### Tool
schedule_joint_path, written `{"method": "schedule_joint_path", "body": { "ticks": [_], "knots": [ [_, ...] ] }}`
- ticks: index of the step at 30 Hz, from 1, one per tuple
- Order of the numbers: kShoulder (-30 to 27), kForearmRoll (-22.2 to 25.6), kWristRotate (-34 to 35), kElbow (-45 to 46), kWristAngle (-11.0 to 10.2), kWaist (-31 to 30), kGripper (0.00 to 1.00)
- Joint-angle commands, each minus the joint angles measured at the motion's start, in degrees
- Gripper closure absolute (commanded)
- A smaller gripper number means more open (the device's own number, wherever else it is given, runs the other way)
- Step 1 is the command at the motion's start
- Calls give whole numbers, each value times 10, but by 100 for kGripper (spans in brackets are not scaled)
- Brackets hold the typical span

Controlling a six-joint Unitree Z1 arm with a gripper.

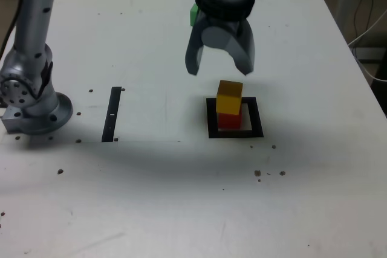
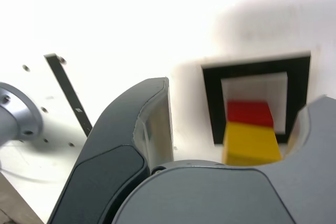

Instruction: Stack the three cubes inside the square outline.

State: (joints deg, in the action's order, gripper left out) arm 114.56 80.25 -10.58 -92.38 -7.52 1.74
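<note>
Hovering with jaws spread and empty, the gripper (image 1: 220,69) hangs just above a two-cube stack: the yellow cube (image 1: 230,98) sits on the red cube (image 1: 228,119) inside the square outline (image 1: 235,133). The wrist view shows yellow turned slightly and not quite flush over red. The green cube (image 1: 193,14) lies well apart toward the far edge of the table (image 1: 181,197), mostly hidden behind the arm in the exterior view. A black strip (image 1: 112,113) lies to that view's left of the outline, near the arm's base (image 1: 33,110).

By the look of it, green is next. To do that well, the gripper should lift straight clear of the stack before swinging away, so neither finger clips the yellow corner. It should take green squarely on two flat faces, then bring it down centred and level onto yellow, releasing only once it rests.
</note>
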Motion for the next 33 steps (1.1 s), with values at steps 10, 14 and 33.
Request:
{"method": "schedule_joint_path", "body": {
  "ticks": [10,14,33],
  "knots": [
    [11,5,-133,-16,-22,167,0],
    [23,3,-183,-29,-32,218,0],
    [109,20,-361,-157,-60,368,0]
  ]
}}
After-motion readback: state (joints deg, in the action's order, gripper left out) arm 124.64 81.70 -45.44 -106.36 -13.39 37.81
